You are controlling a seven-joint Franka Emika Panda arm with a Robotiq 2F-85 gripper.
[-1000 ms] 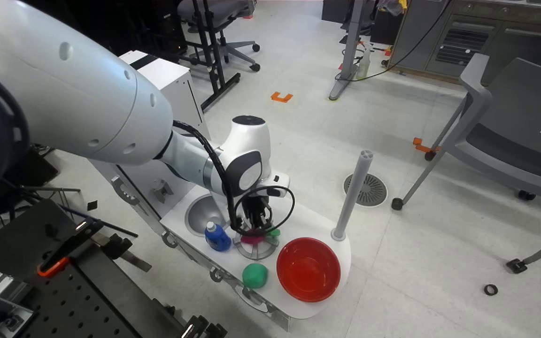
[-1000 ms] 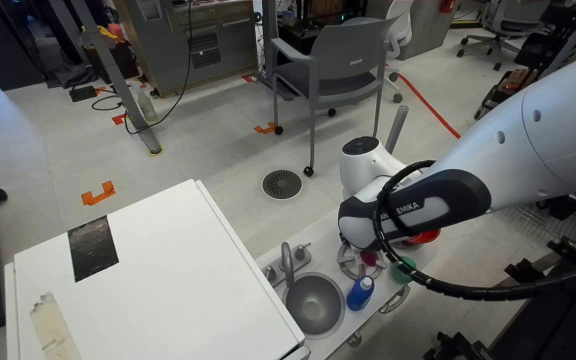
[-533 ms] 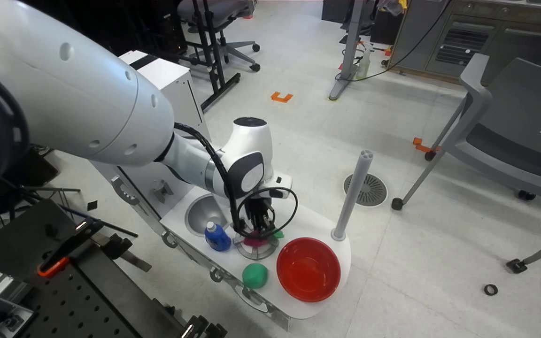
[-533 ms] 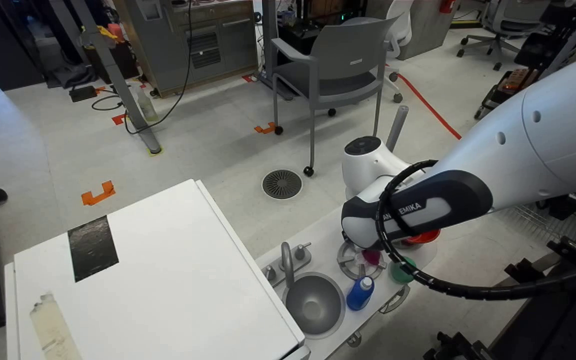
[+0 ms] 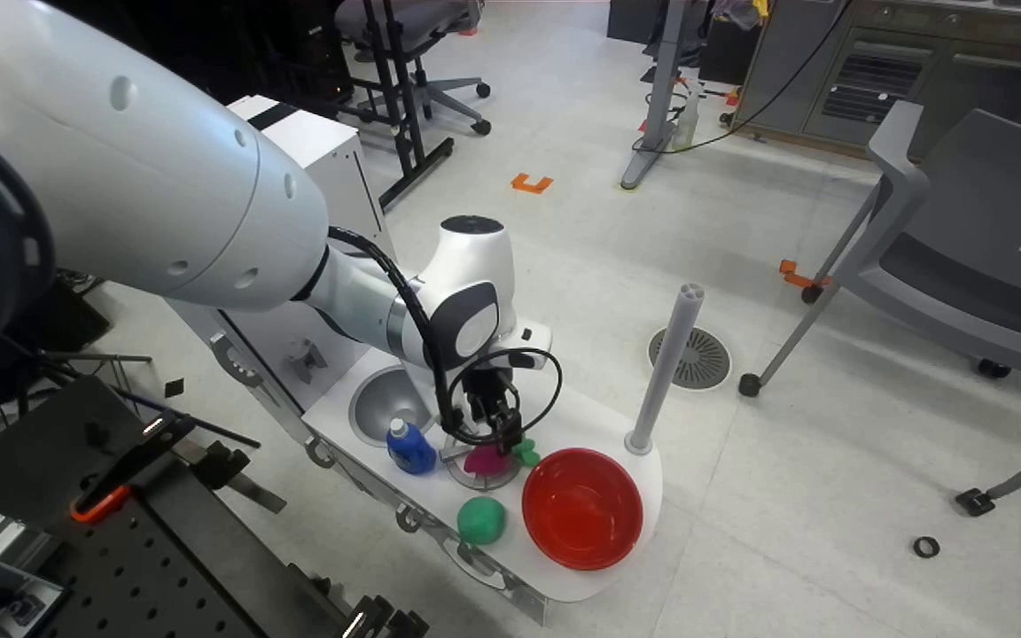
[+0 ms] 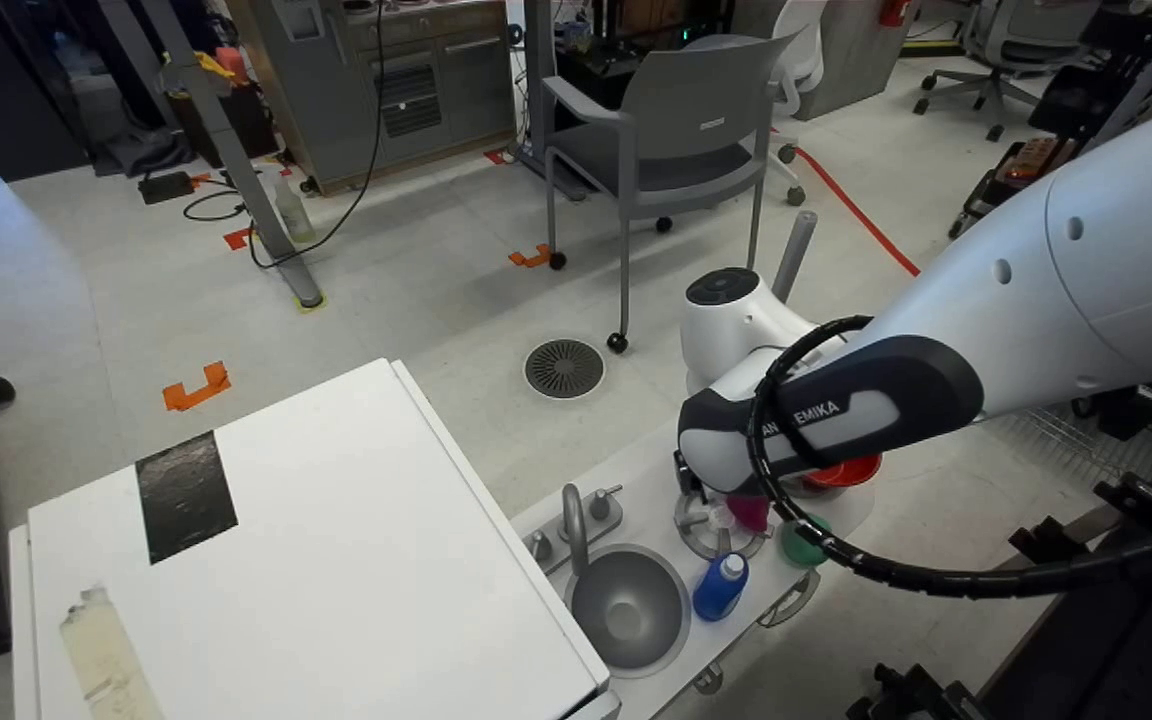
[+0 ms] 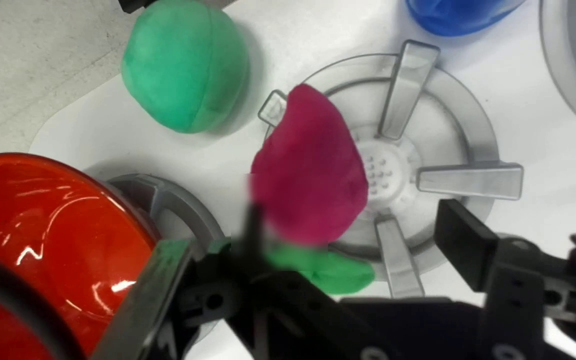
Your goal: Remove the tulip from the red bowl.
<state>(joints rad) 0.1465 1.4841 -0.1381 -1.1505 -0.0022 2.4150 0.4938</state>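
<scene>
Outside the red bowl (image 5: pixel 581 509), the tulip (image 7: pixel 313 170) is at the grey burner (image 7: pixel 470 180) on the white counter. Its magenta head lies above the burner in the wrist view, and a green leaf pokes out beneath. My gripper (image 7: pixel 350 232) is open, its fingers (image 7: pixel 468 245) wide apart. The blurred left finger overlaps the tulip's edge; whether they touch I cannot tell. Clear space separates the right finger from it. The red bowl shows in both exterior views, partly behind the arm in an exterior view (image 6: pixel 844 472), with its inside bare in the wrist view.
A green ball (image 7: pixel 185 65) rests near the counter's front edge between burner and bowl. The blue bottle (image 5: pixel 410 447) stands between the burner and the sink (image 6: pixel 628 610). A grey post (image 5: pixel 668 368) rises at the counter's end, behind the bowl.
My gripper's fingers have spread apart from shut. The tulip has shifted slightly toward the counter's front, and more of its head and green part shows. The bowl, ball and bottle have not moved.
</scene>
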